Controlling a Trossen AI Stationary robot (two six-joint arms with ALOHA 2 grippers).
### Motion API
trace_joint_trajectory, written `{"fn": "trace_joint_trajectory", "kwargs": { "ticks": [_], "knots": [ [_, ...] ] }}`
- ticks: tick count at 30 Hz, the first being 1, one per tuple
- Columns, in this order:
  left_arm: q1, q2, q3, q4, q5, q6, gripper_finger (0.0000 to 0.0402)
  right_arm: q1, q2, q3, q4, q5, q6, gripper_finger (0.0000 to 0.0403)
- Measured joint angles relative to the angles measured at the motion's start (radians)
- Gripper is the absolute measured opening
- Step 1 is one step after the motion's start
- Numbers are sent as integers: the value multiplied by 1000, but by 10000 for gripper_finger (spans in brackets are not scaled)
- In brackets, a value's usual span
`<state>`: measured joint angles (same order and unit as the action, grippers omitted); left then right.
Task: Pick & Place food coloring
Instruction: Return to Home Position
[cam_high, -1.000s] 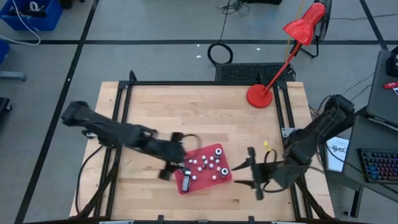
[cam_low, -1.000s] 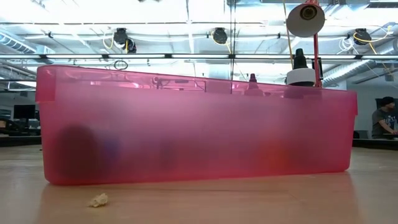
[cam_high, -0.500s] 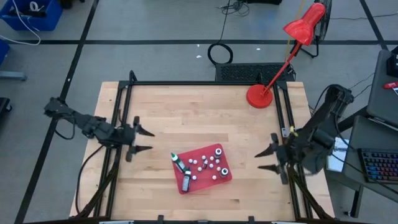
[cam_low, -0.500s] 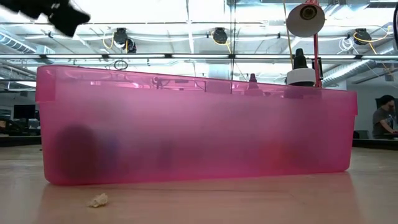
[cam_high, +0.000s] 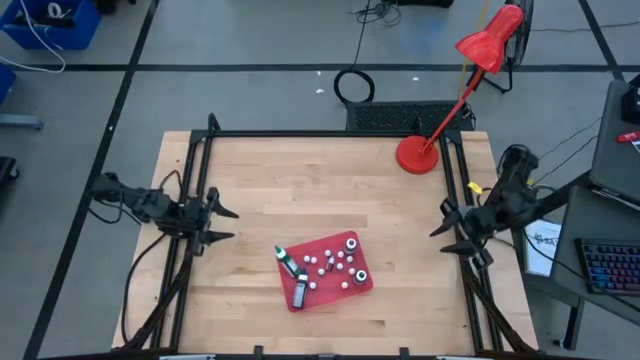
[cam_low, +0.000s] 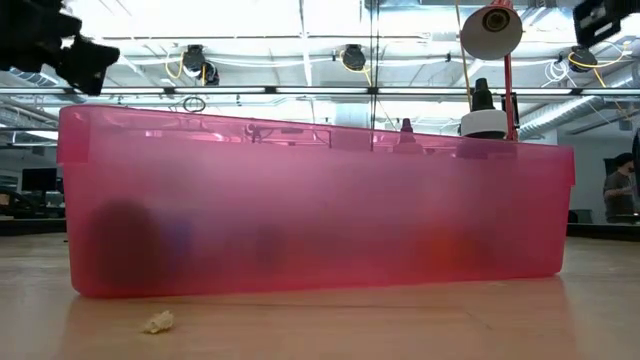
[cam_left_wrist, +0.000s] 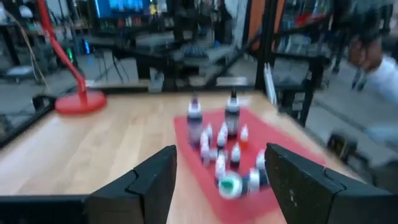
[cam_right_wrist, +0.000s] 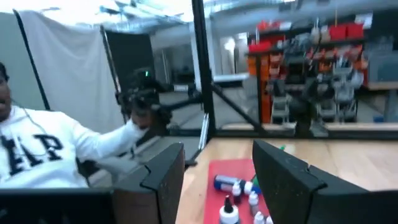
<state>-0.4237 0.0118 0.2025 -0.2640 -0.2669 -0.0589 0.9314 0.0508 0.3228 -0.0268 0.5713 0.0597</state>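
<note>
The food coloring (cam_high: 335, 265) is a cluster of tiny white-capped dropper bottles standing on a red mat (cam_high: 352, 240) near the table's near middle. A green-topped bottle (cam_high: 285, 260) lies at the mat's left corner, and a dark bottle (cam_high: 299, 293) lies beside it. In the left wrist view the food coloring (cam_left_wrist: 222, 144) stands on the mat, with a green cap (cam_left_wrist: 230, 185) nearest. The right wrist view shows the bottles (cam_right_wrist: 239, 196) too. My left gripper (cam_high: 226, 221) hangs open at the table's left edge. My right gripper (cam_high: 441, 222) hangs open at the right edge. Neither touches anything.
A red desk lamp's base (cam_high: 418, 155) stands at the far right corner. Black frame rails (cam_high: 200, 180) run along both table sides. In the low view the pink tray wall (cam_low: 310, 205) fills the picture, with a crumb (cam_low: 157, 321) before it. A person in a white top (cam_right_wrist: 43, 152) stands beyond the table.
Both grippers have pulled away from the red mat, the left toward the table's left edge, the right toward the right edge and farther back. Where the left gripper stood at the mat's left corner, a green-topped bottle now shows lying down.
</note>
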Motion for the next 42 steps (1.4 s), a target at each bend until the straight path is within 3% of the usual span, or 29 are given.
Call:
{"fn": "trace_joint_trajectory", "kwargs": {
  "ticks": [4, 9, 18, 22, 33, 36, 42],
  "knots": [
    [0, -6, -25, -12, 5, 2, 244, -2, -35, -60, 26, 36, -39, 176],
    [5, -7, -37, -7, -22, -4, 244, -2, -32, -113, 106, 2, -67, 178],
    [12, -7, -36, -4, -22, 2, 244, -6, -46, -302, 427, -51, -174, 174],
    [27, -7, -36, -6, -22, 1, 244, -32, -39, -303, 384, -111, -146, 177],
    [54, -6, -36, -17, -79, 2, 244, -122, -42, -305, 311, -419, -64, 172],
    [54, -6, -36, -17, -79, 2, 244, -126, -41, -305, 284, -416, -69, 175],
    [54, -6, -36, -17, -75, 2, 244, -126, -40, -306, 212, -306, -64, 177]
  ]
}}
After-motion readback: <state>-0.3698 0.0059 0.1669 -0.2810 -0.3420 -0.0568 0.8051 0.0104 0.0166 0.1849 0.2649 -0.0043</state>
